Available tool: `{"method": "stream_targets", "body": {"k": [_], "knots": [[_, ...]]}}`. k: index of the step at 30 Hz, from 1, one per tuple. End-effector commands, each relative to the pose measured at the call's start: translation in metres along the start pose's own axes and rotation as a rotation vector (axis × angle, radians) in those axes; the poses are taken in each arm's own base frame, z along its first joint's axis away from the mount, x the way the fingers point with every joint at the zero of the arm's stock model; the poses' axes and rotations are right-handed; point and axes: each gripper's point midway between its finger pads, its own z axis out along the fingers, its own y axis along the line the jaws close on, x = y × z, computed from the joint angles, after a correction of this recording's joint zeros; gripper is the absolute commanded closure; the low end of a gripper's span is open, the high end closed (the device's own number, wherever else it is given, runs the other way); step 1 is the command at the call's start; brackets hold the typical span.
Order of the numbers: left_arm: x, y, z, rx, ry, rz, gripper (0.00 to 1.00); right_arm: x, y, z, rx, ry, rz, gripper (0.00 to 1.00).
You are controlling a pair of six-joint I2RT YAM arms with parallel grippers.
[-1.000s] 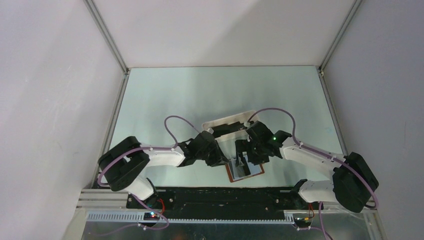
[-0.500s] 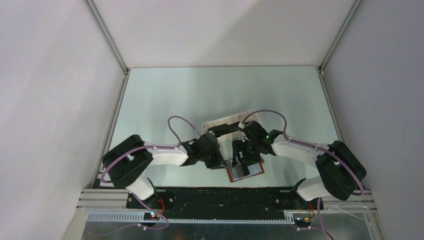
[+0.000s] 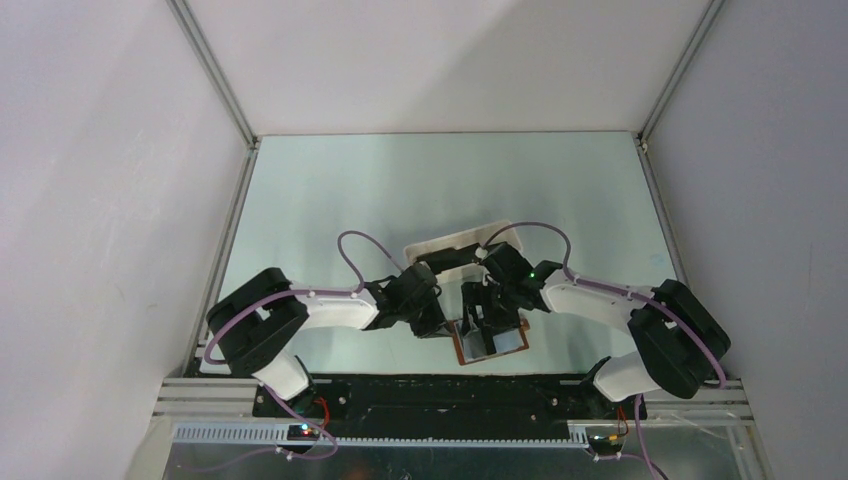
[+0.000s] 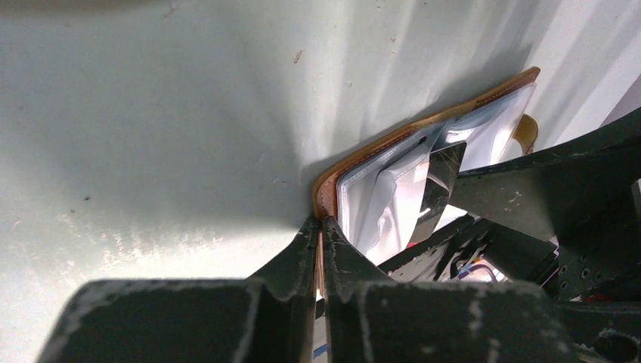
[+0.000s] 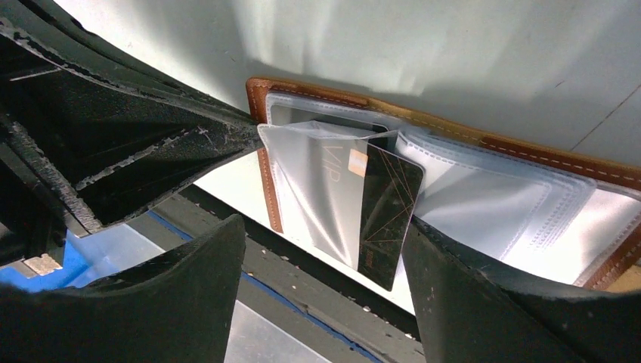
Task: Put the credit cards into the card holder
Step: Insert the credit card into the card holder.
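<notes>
The small brown leather card holder (image 5: 529, 155) lies open on the tabletop (image 3: 400, 190), low centre in the top view. The left gripper (image 4: 320, 231) is clamped on its corner edge. A thin dark credit card (image 5: 389, 212) sits seemingly partway into a clear pocket (image 5: 317, 181), its long axis running down-frame towards the right gripper (image 5: 321, 242). That gripper's fingers gape wide on either side of the card, so the right arm looks best placed to push it home.

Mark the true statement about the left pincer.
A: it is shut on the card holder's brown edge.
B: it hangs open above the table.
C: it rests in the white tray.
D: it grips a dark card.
A: in the left wrist view the left pincer is closed on the brown leather rim of the card holder at its corner.
</notes>
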Motion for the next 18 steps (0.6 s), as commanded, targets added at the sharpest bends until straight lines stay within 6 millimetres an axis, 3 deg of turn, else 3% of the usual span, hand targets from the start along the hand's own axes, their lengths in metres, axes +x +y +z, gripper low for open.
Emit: {"method": "stream_targets", "body": {"k": [1, 5, 12, 16, 18], "knots": [[0.005, -0.006, 0.006, 0.030, 0.017, 0.004, 0.94, 0.007, 0.036, 0.010, -0.139, 0.030, 0.019, 0.20], [0.008, -0.004, 0.008, 0.053, 0.028, -0.021, 0.99, 0.003, 0.043, 0.017, -0.189, -0.005, 0.030, 0.19], [0.009, -0.003, 0.011, 0.056, 0.045, -0.024, 1.00, -0.001, 0.047, 0.021, -0.212, -0.013, -0.055, 0.18], [0.007, 0.000, 0.006, 0.060, 0.027, -0.029, 0.99, 0.000, 0.039, 0.012, -0.140, -0.009, -0.051, 0.16], [0.004, 0.001, 0.000, 0.068, 0.006, -0.035, 0.92, -0.004, 0.038, 0.002, -0.104, -0.029, -0.061, 0.13]]}}
